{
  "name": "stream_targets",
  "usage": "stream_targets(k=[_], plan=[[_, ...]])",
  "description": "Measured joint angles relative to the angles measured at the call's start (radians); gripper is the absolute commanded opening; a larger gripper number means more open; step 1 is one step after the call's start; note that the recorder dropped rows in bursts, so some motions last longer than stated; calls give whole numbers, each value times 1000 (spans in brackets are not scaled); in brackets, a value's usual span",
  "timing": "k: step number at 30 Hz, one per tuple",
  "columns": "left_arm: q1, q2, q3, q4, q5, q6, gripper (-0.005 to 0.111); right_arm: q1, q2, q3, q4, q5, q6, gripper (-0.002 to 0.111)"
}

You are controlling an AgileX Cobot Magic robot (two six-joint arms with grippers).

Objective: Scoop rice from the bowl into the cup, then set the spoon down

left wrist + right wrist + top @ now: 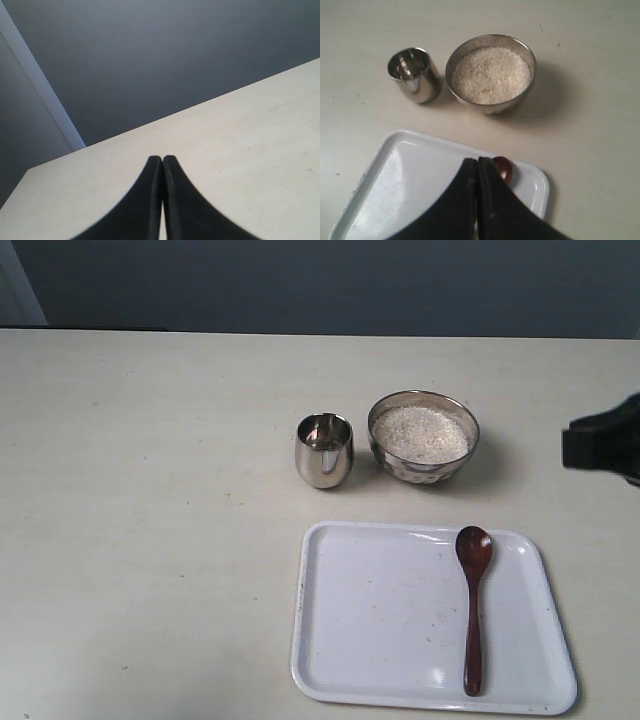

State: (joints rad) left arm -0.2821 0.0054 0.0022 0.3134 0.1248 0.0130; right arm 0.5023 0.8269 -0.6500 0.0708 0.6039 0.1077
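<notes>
Though clamped tight, grips nothing with the right gripper [477, 161], above the long reddish-brown wooden spoon [474, 610] lying flat on the white rectangular tray [380, 620] beneath. Hangs angled down toward the faceted metal-rimmed bowl [421, 473] of white rice [421, 433] and the polished steel cup [324, 455]. Presses the left gripper [162, 159] closed too, empty. Hides the spoon's handle behind the right gripper in its wrist view; crops that arm at the exterior view's edge.

soft even light, mild blur throughout
</notes>
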Motion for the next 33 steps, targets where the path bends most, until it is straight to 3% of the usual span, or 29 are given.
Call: stream_targets(k=[5,10,24,28,33], plan=[[0,0,0,0,0,0,0,0,-180,125,21,-19,-13,0],[0,0,0,0,0,0,0,0,-303,136,44,-37,-14,0],[0,0,0,0,0,0,0,-10,-377,143,32,-43,-19,0],[0,0,0,0,0,0,0,-136,-466,178,29,-51,-21,0],[0,0,0,0,0,0,0,-371,-618,298,37,-67,-21,0]])
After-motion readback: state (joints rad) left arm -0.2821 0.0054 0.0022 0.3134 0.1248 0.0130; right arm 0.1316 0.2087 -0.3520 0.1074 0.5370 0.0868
